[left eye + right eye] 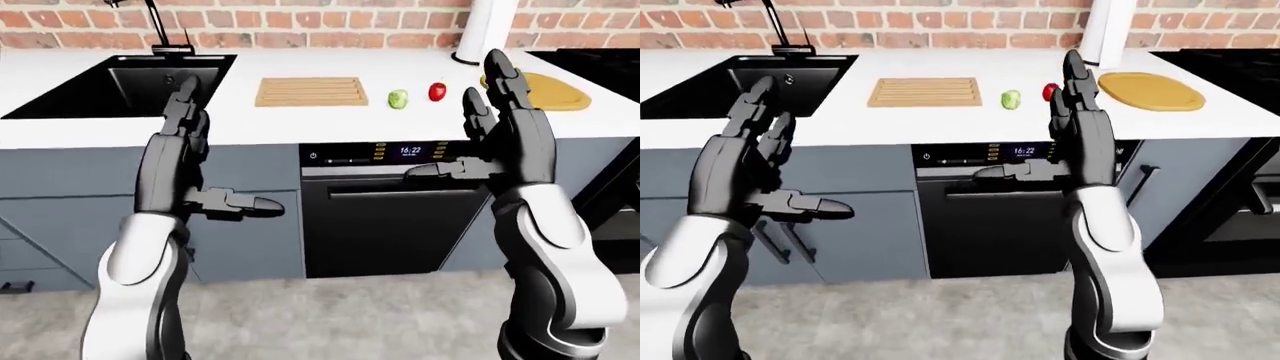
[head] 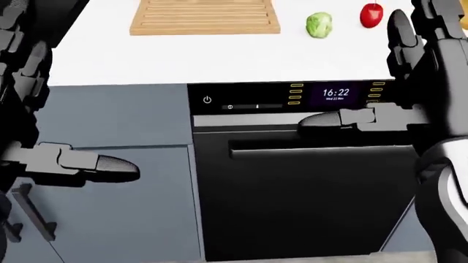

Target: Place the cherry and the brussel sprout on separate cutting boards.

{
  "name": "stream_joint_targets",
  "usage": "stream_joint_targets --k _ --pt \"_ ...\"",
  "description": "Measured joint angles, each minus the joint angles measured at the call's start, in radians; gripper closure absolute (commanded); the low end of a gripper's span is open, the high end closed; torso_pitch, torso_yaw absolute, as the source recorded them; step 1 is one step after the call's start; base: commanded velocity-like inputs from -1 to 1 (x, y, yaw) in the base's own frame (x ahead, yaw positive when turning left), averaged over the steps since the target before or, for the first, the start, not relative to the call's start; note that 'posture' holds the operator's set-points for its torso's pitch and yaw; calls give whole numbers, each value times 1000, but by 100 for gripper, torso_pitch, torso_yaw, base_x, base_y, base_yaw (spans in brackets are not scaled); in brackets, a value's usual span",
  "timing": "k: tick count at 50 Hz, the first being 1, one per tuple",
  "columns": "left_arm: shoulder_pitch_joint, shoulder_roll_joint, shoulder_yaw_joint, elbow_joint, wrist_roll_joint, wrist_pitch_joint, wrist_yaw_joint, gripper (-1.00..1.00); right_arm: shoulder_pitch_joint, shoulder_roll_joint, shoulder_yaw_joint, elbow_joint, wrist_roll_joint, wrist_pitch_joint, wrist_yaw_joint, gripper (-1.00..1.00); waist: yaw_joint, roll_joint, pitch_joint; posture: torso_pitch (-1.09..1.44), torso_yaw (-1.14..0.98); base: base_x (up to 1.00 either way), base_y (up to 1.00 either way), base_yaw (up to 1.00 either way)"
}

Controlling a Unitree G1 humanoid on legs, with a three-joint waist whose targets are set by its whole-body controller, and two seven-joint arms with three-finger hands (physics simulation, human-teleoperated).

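A green brussel sprout point(image 2: 319, 25) and a red cherry point(image 2: 371, 15) lie side by side on the white counter point(image 1: 330, 120). Left of them lies a rectangular slatted wooden cutting board point(image 1: 311, 91). To the right of the cherry is a round wooden board point(image 1: 1151, 90). Both hands are raised in front of the cabinets, with the fingers above counter height. My left hand point(image 1: 205, 161) is open, fingers up and thumb pointing right. My right hand point(image 1: 480, 131) is open too, thumb pointing left, just right of and below the cherry. Neither holds anything.
A black sink point(image 1: 130, 84) with a tap sits at the counter's left. A black dishwasher point(image 1: 385, 210) with a lit clock is below the produce. A white cylinder point(image 1: 482, 30) stands by the brick wall. A dark stove point(image 1: 1240, 71) is at right.
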Motion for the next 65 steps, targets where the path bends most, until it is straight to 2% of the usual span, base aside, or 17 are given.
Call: stream_joint_targets --k 5,7,9,13,18,22,31,34,37,40,43,46,47,50,55,63,65 --pt "-7 13 23 -27 12 -1 7 -100 -16 1 13 -9 18 -28 -2 -100 -1 78 5 0 0 32 -40 0" --pt "10 9 29 -13 19 1 11 -100 -14 4 27 2 29 -18 -1 -100 12 79 6 0 0 30 -40 0" --pt "12 5 23 5 27 14 15 -100 -18 -3 33 14 37 -1 -1 -100 19 82 -12 0 0 29 -39 0" --pt "-10 7 13 -11 27 9 11 -100 -49 -18 6 -18 46 9 -10 -100 23 54 -34 0 0 22 -39 0" --pt "-9 10 26 -12 35 -10 11 -100 -34 -18 12 -11 48 -28 -18 -100 13 -29 -38 0 0 10 -38 0" --pt "13 -7 -9 16 21 2 -1 -100 -14 -26 -14 16 44 5 -30 -100 -7 -28 -11 0 0 8 -38 0" --pt "-24 6 8 -14 33 -9 8 -100 -32 -29 -19 -17 75 -16 -40 -100 4 76 -24 0 0 3 -38 0" --pt "-6 5 15 5 38 0 9 -100 -15 -22 -1 1 88 -6 -42 -100 21 69 -16 0 0 0 -44 0" --pt "-3 4 12 19 43 17 9 -100 -10 -27 2 14 95 6 -40 -100 23 80 -34 0 0 0 -54 0" --pt "-8 5 12 1 44 3 6 -100 -18 -32 -9 -6 90 -9 -43 -100 22 59 -40 0 0 0 -54 0" --pt "-4 5 15 -4 49 -9 6 -100 -23 -35 -3 -18 85 -24 -40 -100 28 20 -35 0 0 0 -53 0" --pt "-2 4 18 -2 52 -11 6 -100 -31 -40 -4 -23 87 -14 -33 -100 25 -50 -40 0 0 0 -42 0" --pt "4 -7 11 -5 51 -12 6 -100 -37 -48 -13 -19 89 1 -35 -100 15 -41 -33 0 0 0 -15 0" --pt "18 -11 -10 3 38 -2 -7 -100 -19 -49 -20 -13 68 3 -42 -100 0 -58 -17 0 0 0 0 0" --pt "11 -9 1 -6 43 -14 -5 -100 -18 -35 -2 -10 49 -11 -23 -100 6 -23 -5 0 0 2 0 0" --pt "23 -15 -9 -8 47 -23 -9 -100 -36 -39 -11 0 38 6 -17 -100 -4 -11 1 0 0 3 0 0" --pt "28 -15 -12 0 47 -17 -13 -100 -32 -41 -11 -4 37 10 -15 -100 1 -8 -17 0 0 9 0 0"
